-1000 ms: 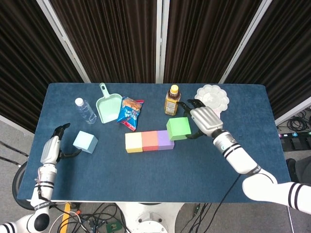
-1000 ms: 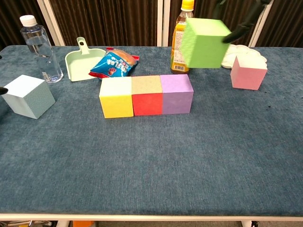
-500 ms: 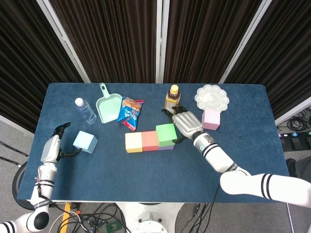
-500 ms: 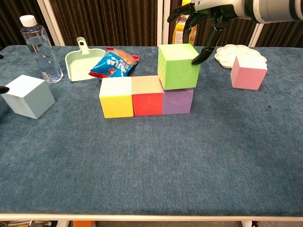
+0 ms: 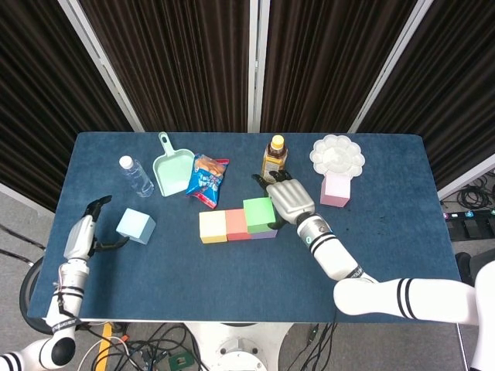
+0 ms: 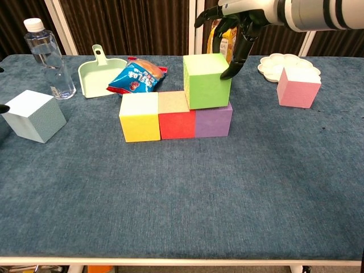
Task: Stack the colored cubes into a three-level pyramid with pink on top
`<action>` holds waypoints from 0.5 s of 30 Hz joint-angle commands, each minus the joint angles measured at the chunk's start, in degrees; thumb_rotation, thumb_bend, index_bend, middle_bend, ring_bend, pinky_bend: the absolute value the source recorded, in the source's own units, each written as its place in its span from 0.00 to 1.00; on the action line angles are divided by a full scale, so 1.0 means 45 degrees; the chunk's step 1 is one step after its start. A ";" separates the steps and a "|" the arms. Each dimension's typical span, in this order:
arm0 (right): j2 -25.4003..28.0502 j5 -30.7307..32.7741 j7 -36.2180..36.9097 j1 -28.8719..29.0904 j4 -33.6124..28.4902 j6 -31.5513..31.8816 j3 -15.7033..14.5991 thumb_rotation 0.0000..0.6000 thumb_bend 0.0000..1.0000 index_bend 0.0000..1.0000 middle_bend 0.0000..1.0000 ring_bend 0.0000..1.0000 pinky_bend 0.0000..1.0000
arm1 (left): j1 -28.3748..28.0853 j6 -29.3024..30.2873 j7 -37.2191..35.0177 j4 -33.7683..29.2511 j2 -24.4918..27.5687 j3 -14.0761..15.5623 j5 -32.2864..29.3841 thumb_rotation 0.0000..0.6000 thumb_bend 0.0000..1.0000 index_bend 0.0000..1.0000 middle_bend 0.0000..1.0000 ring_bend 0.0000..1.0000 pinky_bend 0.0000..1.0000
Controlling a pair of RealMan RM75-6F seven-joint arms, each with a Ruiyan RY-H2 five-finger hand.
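Observation:
A yellow cube [image 5: 213, 226], a red cube [image 5: 237, 224] and a purple cube [image 6: 213, 120] stand in a row at the table's middle. The green cube [image 6: 206, 81] rests on top, over the seam between red and purple. My right hand [image 5: 288, 201] grips the green cube from its right side, one fingertip [image 6: 227, 71] on its upper right edge. The pink cube [image 6: 298, 86] stands alone to the right. A light blue cube [image 5: 135, 226] sits at the left, my left hand [image 5: 83, 236] just beside it with fingers apart, holding nothing.
Behind the row lie a mint scoop [image 5: 173, 170], a snack bag [image 5: 209, 182] and a tea bottle [image 5: 274, 158]. A water bottle [image 5: 136, 176] stands at the back left. A white flower-shaped dish [image 5: 337, 153] sits behind the pink cube.
My right hand carried the green cube leftward and down from the air onto the row, then shifted it further left. The left hand has not moved.

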 commanded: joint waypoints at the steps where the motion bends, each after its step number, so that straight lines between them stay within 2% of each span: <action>1: -0.0188 0.0313 -0.0209 0.0190 -0.0102 0.0240 -0.0022 1.00 0.16 0.00 0.49 0.05 0.00 | 0.0011 -0.0029 -0.0072 0.0028 0.0013 0.0001 0.0015 1.00 0.11 0.10 0.11 0.00 0.13; 15: -0.0641 0.0918 -0.0601 0.0453 -0.0076 0.0919 0.0117 1.00 0.16 0.00 0.50 0.05 0.00 | 0.0090 -0.0244 -0.0493 0.0219 0.0116 0.0091 0.0104 1.00 0.11 0.10 0.11 0.00 0.13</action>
